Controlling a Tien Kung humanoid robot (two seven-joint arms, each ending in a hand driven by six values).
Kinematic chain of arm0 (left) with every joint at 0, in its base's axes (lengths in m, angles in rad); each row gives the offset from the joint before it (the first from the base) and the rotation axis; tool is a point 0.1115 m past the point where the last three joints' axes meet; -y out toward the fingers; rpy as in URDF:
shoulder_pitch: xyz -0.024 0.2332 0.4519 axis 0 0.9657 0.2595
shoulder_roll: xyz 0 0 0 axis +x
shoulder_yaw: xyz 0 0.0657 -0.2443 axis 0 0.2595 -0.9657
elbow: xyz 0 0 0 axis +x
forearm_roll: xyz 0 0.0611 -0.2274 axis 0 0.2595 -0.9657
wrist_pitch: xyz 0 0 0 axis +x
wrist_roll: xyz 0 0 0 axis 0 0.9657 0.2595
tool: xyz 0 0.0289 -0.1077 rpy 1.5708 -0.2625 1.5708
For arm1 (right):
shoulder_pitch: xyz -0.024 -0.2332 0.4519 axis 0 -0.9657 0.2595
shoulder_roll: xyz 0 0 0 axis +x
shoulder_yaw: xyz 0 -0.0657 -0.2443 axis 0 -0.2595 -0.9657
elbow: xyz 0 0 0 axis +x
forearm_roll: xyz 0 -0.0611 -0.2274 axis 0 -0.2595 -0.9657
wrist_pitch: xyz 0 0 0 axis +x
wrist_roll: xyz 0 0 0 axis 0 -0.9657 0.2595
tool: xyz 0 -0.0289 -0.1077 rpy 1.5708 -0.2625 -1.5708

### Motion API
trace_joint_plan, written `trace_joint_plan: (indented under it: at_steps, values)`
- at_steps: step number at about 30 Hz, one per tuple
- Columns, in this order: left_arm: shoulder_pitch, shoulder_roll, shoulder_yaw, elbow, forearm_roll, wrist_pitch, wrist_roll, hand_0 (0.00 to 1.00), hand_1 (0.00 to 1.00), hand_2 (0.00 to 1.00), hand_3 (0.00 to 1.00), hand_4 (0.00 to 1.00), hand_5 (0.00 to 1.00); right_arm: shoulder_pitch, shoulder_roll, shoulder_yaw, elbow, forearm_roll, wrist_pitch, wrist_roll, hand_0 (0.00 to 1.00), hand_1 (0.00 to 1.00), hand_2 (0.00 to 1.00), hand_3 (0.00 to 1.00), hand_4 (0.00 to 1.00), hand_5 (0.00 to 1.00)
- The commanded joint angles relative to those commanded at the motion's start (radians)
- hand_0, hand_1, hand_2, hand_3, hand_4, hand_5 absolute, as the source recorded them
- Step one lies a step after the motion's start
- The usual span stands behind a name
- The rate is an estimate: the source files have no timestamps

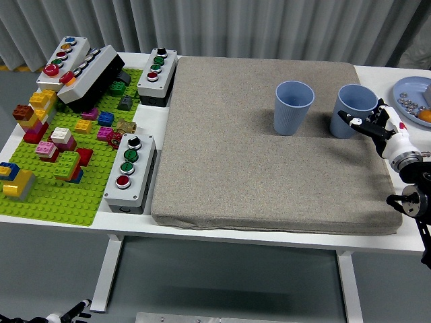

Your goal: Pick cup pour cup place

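Two light blue cups stand upright on the grey mat (256, 148). One cup (293, 107) is in the mat's far middle right; the other cup (351, 108) stands near the mat's right edge. My right hand (367, 122) comes in from the right edge at the right cup's near side. Its fingers (355, 122) are spread and rest against or just beside the cup wall, not closed around it. What is inside the cups is hidden. My left hand is just in view at the bottom edge.
A green baseplate (54, 188) with several coloured bricks fills the left of the table. Four grey button boxes (129, 171) (157, 75) (64, 59) stand around it. A blue plate (412, 94) with small items sits at the far right.
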Motion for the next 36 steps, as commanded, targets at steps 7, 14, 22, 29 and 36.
trace_joint_plan:
  at_steps: [7, 14, 22, 29, 36]
  values:
    - [-0.002, 0.0, 0.0, 0.0, 0.001, 0.0, 0.0, 0.821, 0.824, 0.88, 0.814, 0.638, 0.996, 0.001, -0.001, 0.003, -0.007, 0.006, 0.002, 0.004, 0.998, 0.964, 0.998, 0.998, 0.874, 0.314]
    - [-0.002, 0.0, 0.0, 0.0, 0.002, -0.001, 0.001, 0.821, 0.824, 0.88, 0.813, 0.638, 0.996, 0.006, 0.006, -0.005, -0.018, 0.013, 0.004, 0.007, 0.998, 0.963, 0.998, 0.998, 0.873, 0.313]
    - [-0.003, 0.0, 0.002, 0.0, 0.003, -0.002, 0.002, 0.82, 0.824, 0.88, 0.814, 0.639, 0.997, 0.009, 0.01, -0.01, -0.029, 0.017, 0.004, 0.009, 0.998, 0.963, 0.998, 0.998, 0.869, 0.315]
    - [-0.002, 0.001, 0.003, 0.0, 0.004, -0.002, 0.003, 0.82, 0.824, 0.88, 0.813, 0.639, 0.997, 0.015, 0.014, -0.013, -0.043, 0.021, 0.005, 0.011, 0.998, 0.963, 0.998, 0.998, 0.868, 0.311]
    - [0.001, 0.002, 0.004, 0.0, 0.006, -0.002, 0.003, 0.822, 0.824, 0.88, 0.813, 0.639, 0.998, 0.028, 0.022, -0.029, -0.058, 0.026, 0.004, 0.014, 0.998, 0.963, 0.998, 0.998, 0.867, 0.313]
